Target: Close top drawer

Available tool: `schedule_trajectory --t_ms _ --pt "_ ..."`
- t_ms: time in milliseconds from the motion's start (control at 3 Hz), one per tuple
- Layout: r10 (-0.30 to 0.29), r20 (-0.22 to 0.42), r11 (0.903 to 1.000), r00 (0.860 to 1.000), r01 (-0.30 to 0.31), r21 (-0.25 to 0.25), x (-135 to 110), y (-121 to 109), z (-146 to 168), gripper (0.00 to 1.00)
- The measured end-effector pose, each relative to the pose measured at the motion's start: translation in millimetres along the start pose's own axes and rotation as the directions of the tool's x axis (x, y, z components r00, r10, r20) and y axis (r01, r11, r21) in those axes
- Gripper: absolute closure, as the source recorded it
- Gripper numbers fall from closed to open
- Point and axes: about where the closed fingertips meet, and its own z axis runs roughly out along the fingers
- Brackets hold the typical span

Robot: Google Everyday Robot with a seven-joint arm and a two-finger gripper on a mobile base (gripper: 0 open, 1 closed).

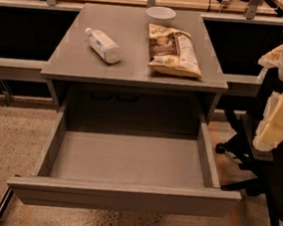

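We find the gripper (280,118) at 3 o'clock, at the frame edge (its spread we cannot tell), apart from the top drawer (123,196), which stands pulled far out at 6 o'clock. On the cabinet top (71,58), toward 12 o'clock: bottle (103,45), snack bag (173,50), bowl (160,14).

Dim amber light, deep shadows behind, tool (279,118) perhaps glare-washed at right edge.

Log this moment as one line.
top drawer: open, empty | gripper: right of drawer, not touching | countertop: bottle, snack bag, bowl
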Motion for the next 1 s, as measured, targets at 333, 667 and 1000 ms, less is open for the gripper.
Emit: schedule_trajectory --t_ms 333,667,1000 --pt "0.000 0.000 1.0000 1.000 0.000 0.000 0.0 0.0 0.0 0.00" --pt "-0.004 0.012 1.0000 1.000 0.004 0.000 -0.6 1.4 3.0 0.18" --pt "-0.002 0.003 0.9990 1.000 0.002 -0.045 4.6 8.1 29.3 0.41"
